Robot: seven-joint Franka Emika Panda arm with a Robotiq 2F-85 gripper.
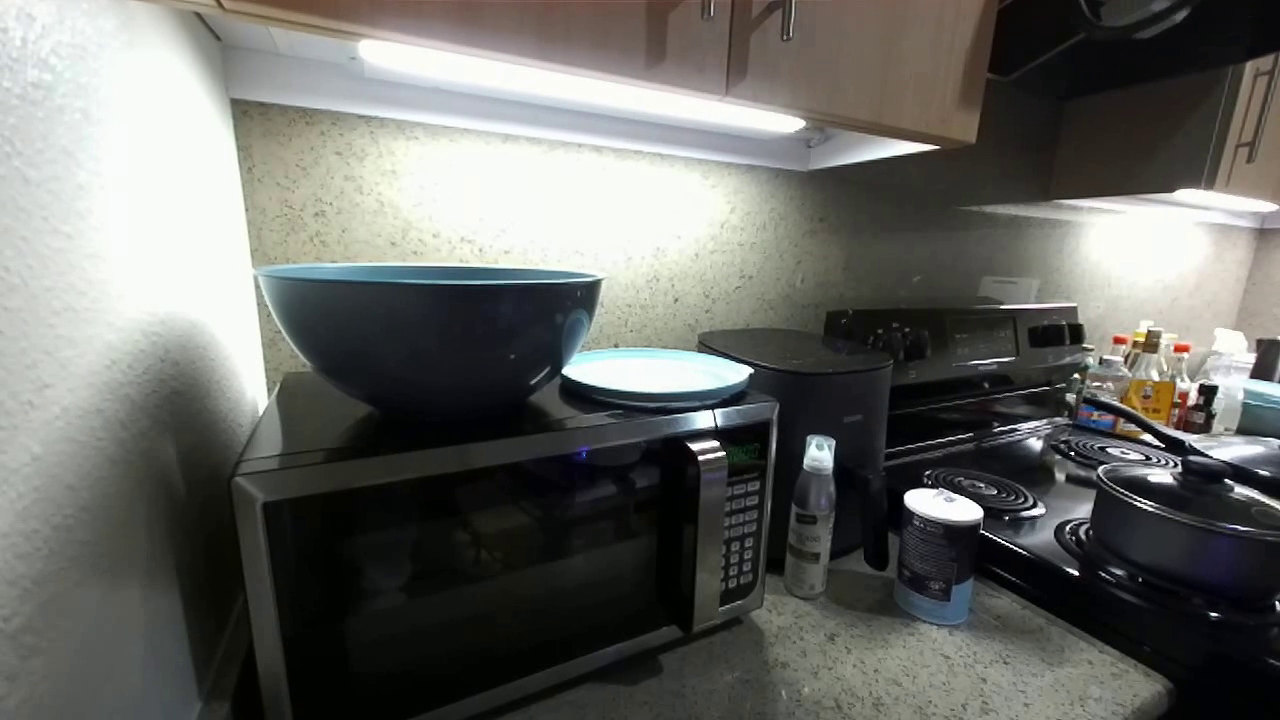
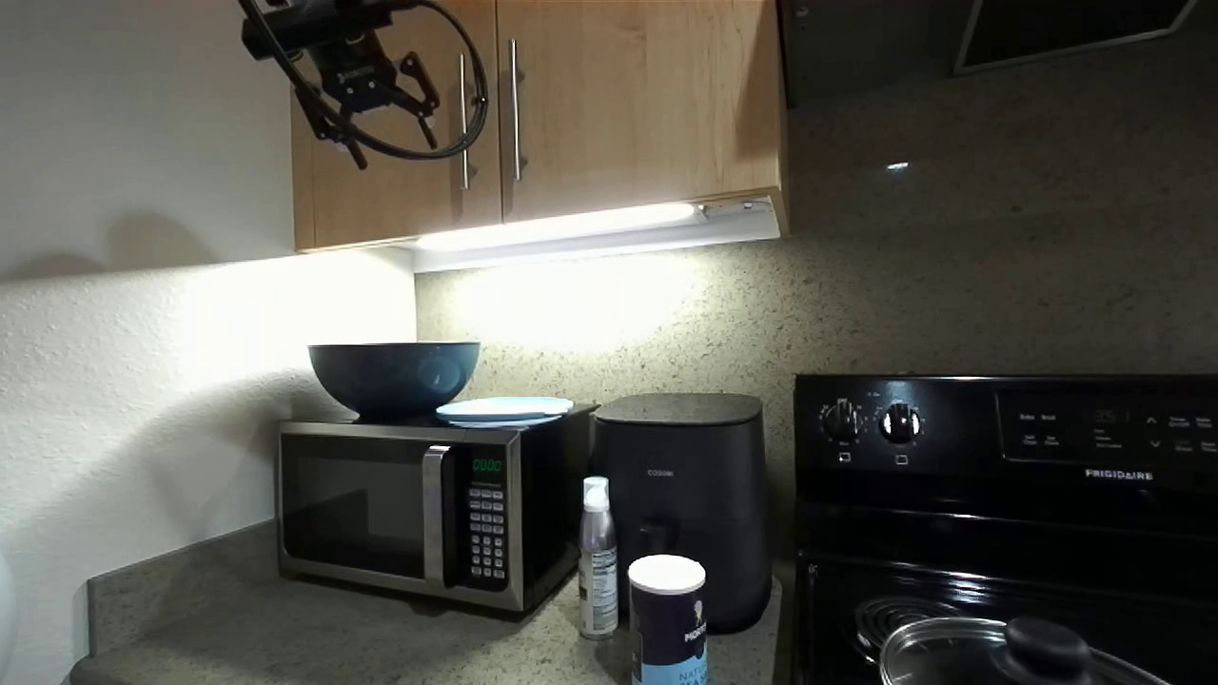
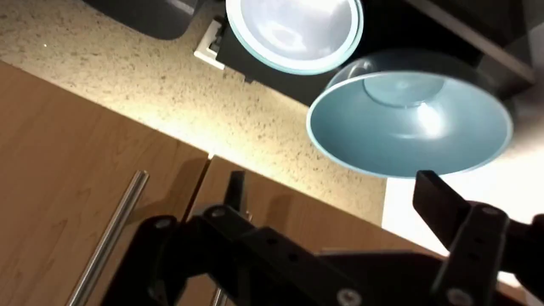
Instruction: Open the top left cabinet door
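The top left cabinet door (image 2: 404,209) is closed flush beside the right door (image 2: 638,105). Its vertical metal handle (image 2: 464,124) runs along the edge near the seam. In an exterior view, my gripper (image 2: 395,152) hangs in front of this door, left of the handle and pointing down. The wrist view, upside down, shows the gripper (image 3: 331,176) open, its fingers wide apart and nothing between them. There the left door (image 3: 297,222) lies behind the jaws, and its handle (image 3: 219,297) is mostly hidden by the near finger linkage. The gripper is out of sight in an exterior view showing only the door's lower part (image 1: 550,30).
Below the cabinet stands a microwave (image 1: 470,560) bearing a large blue bowl (image 1: 430,340) and a light blue plate (image 1: 657,375). An air fryer (image 2: 680,514), a spray bottle (image 2: 598,561) and a salt canister (image 2: 666,618) are alongside. A white wall (image 2: 143,143) bounds the left side.
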